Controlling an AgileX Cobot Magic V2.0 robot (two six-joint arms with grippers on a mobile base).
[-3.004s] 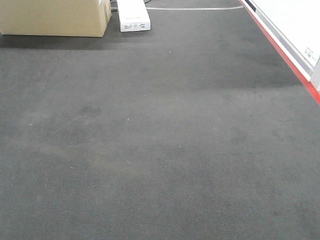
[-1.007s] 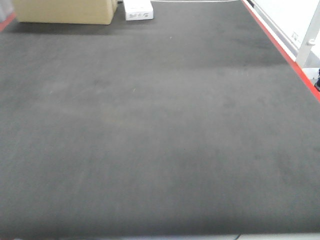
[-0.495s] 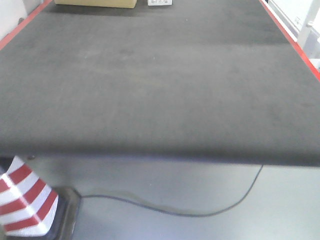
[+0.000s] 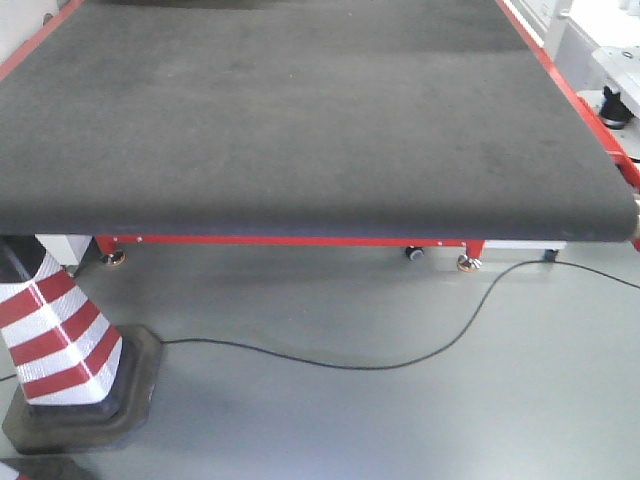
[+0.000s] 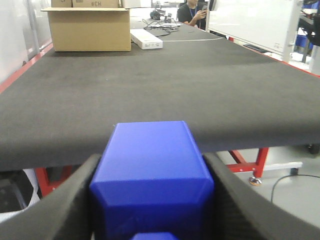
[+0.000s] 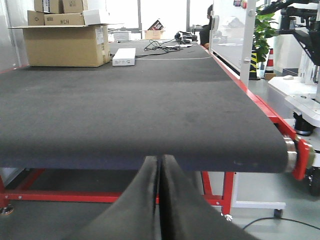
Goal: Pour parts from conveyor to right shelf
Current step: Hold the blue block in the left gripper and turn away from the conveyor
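My left gripper [image 5: 152, 200] is shut on a royal-blue part [image 5: 152, 170]; its black fingers [image 5: 65, 205] press both sides of the block, held just off the near end of the conveyor [image 5: 150, 90]. My right gripper [image 6: 160, 172] is shut and empty, in front of the belt's near edge [image 6: 150, 150]. The front view shows the dark grey conveyor [image 4: 300, 110] with red rails from above its end; neither gripper shows there. The right shelf is out of view.
A red-and-white striped post [image 4: 55, 340] on a black base stands on the floor at the left. A black cable [image 4: 400, 355] lies across the grey floor. A cardboard box [image 5: 90, 29] and a white box [image 5: 146, 39] sit at the belt's far end.
The front view has drawn back from the belt: earlier it showed only belt surface, now the belt's near end, red frame, floor, cable and striped post are in sight.
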